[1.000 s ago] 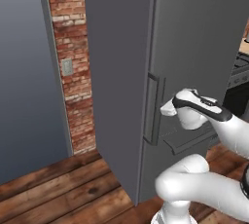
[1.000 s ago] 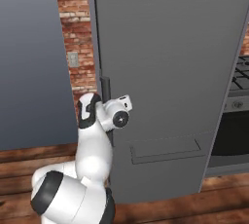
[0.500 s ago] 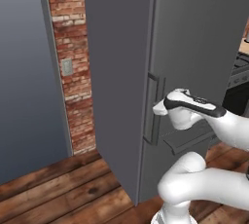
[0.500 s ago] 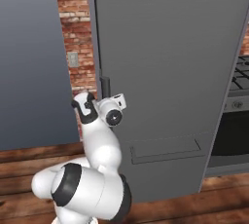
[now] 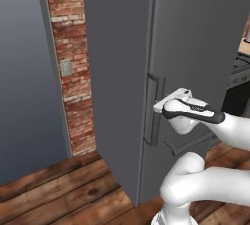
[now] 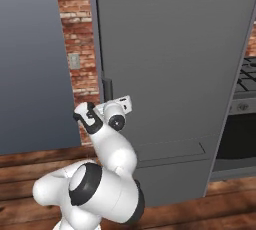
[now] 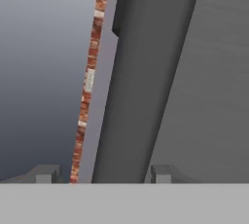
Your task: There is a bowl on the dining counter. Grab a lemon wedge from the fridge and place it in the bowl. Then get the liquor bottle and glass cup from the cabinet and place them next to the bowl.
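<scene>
The gripper [image 7: 102, 173] sat astride the fridge's vertical bar handle [image 7: 146, 77], a fingertip [image 7: 46, 173] on each side; whether the tips pressed the bar could not be told. The dark grey fridge [image 5: 195, 43] stood shut on a wood-plank floor [image 5: 53, 194]. Beyond it rose a brick pillar [image 5: 68, 48] with a wall plate [image 5: 66, 67], beside a grey wall [image 5: 24, 82]; a black oven [image 6: 240, 139] stood just beside the fridge.

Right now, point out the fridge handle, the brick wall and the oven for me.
fridge handle [image 7: 141, 82], hand view, middle of the bar.
brick wall [image 5: 68, 33], left base view, strip above the wall plate.
oven [image 6: 239, 124], right base view, dark front.
</scene>
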Controlling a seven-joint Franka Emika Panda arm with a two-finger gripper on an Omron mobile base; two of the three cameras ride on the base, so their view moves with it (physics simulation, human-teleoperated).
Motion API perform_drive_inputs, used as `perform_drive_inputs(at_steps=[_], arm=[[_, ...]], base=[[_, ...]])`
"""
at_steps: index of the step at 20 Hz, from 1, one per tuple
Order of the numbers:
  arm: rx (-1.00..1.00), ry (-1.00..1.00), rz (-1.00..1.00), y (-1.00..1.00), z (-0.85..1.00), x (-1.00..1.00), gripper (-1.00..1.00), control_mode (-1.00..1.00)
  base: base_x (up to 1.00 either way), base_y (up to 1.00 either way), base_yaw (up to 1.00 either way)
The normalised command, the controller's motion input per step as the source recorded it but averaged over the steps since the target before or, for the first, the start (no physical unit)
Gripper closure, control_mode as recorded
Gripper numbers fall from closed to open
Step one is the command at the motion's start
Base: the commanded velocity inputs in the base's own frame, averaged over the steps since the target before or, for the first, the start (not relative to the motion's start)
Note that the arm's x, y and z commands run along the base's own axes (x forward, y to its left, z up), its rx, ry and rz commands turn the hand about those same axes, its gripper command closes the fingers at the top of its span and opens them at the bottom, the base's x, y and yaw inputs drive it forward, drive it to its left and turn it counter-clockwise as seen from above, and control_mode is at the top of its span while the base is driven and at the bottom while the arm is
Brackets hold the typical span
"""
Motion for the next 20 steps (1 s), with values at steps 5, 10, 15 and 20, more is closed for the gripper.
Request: perform_drive_inputs(at_steps=[5, 10, 15, 20], arm=[[0.02, 0.0, 0.0, 0.0, 0.0, 0.23, -1.0, -1.0], [0.0, 0.0, 0.0, 0.23, 0.0, 0.15, -1.0, -1.0], [0.0, 0.0, 0.0, 0.32, 0.0, 0.15, -1.0, -1.0], [0.0, -0.01, 0.0, 0.08, 0.0, 0.0, -1.0, -1.0]], base=[[0.0, 0.0, 0.0], [0.0, 0.0, 0.0], [0.0, 0.0, 0.0], [0.0, 0.0, 0.0]])
